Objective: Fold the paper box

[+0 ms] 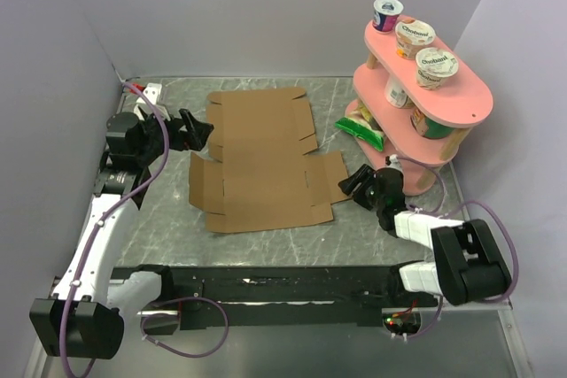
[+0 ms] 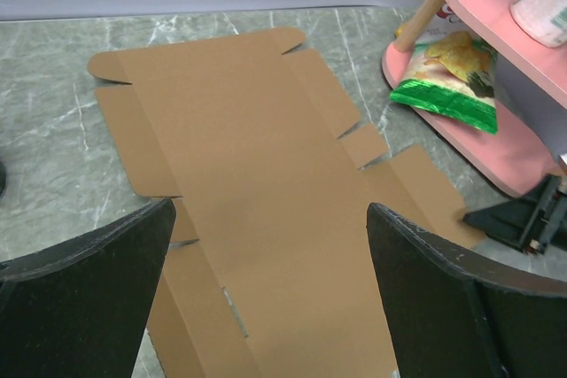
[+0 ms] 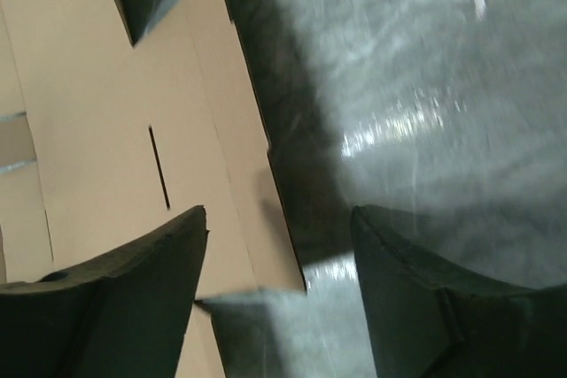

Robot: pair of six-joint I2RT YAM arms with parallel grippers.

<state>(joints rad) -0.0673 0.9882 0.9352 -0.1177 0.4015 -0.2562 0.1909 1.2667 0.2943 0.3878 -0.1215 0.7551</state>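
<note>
The paper box (image 1: 261, 157) is a flat brown die-cut cardboard sheet with flaps and slots, lying on the marbled tabletop. My left gripper (image 1: 202, 135) hovers open at the sheet's left edge; in the left wrist view the sheet (image 2: 257, 174) fills the space beyond its wide-apart fingers. My right gripper (image 1: 352, 185) is at the sheet's right flap. In the right wrist view the flap's outer edge (image 3: 266, 165) runs between the two fingers, one over cardboard (image 3: 97, 112) and the other over bare table. They stand apart and do not pinch it.
A pink three-tier shelf (image 1: 461, 95) stands at the back right, with yogurt cups (image 1: 436, 66) on top and a green snack bag (image 1: 359, 128) on its lowest tier. Grey walls close the left, back and right sides. The right gripper's black tip (image 2: 523, 219) shows in the left wrist view.
</note>
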